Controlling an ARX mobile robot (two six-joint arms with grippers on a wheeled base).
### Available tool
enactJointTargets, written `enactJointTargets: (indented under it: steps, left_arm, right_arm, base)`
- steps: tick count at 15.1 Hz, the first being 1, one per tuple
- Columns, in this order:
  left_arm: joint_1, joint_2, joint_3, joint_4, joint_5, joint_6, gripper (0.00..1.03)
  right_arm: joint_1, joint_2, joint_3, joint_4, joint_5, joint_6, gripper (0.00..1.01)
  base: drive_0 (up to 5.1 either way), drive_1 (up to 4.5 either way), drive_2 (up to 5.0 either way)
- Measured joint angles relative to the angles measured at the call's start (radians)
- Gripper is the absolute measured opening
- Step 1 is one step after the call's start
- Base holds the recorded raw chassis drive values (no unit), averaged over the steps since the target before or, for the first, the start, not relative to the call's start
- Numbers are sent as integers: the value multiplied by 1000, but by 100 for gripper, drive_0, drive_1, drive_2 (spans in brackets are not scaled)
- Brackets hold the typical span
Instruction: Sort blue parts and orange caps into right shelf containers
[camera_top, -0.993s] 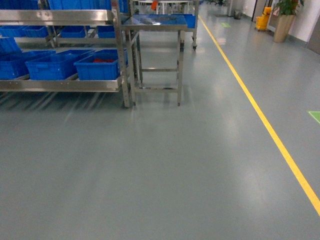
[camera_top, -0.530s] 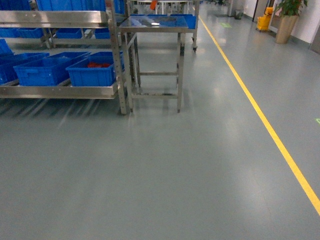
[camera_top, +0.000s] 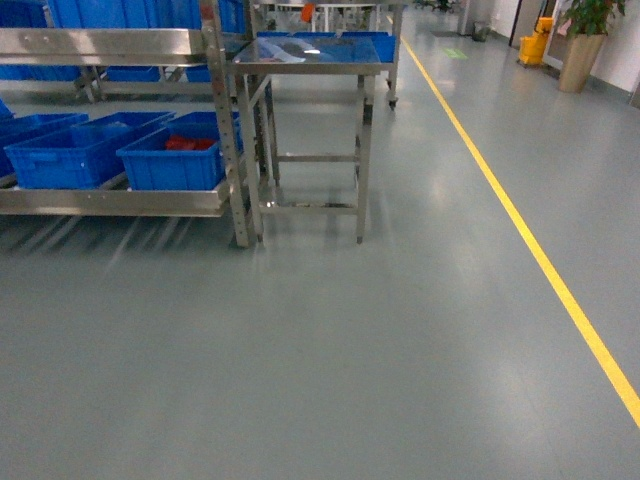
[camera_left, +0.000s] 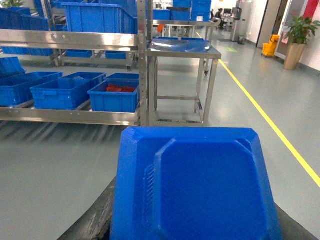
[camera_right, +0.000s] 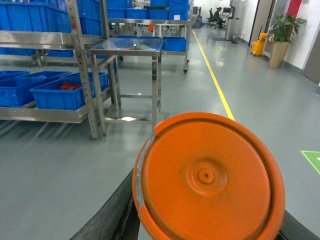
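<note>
A big blue part (camera_left: 195, 185) fills the lower left wrist view, with my left gripper (camera_left: 192, 227) shut on it; a dark finger (camera_left: 95, 220) shows at its side. A round orange cap (camera_right: 207, 177) sits in my right gripper (camera_right: 205, 227), which is shut on it. Neither gripper shows in the head view. The right shelf containers are blue crates on the low shelf. The rightmost crate (camera_top: 170, 172) (camera_left: 114, 100) (camera_right: 55, 98) holds orange-red pieces (camera_top: 190, 143) (camera_left: 120, 89). A second crate (camera_top: 70, 160) stands left of it.
The steel shelf rack (camera_top: 110, 200) stands at the far left. A steel table (camera_top: 305, 60) with a bare top is just right of it. A yellow floor line (camera_top: 530, 250) runs along the right. A potted plant (camera_top: 585, 40) and a yellow bucket (camera_top: 533, 45) stand far back.
In the head view the rack and table have come nearer and sit lower in the picture. The crates have slid towards the left edge.
</note>
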Motion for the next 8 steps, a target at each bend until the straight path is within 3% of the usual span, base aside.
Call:
enactJointTargets:
  steps: [8]
  left_arm:
    - [0, 0, 0, -2, 1, 0, 43]
  right_arm:
    - [0, 0, 0, -5, 0, 0, 44]
  base:
    - [1, 434, -433]
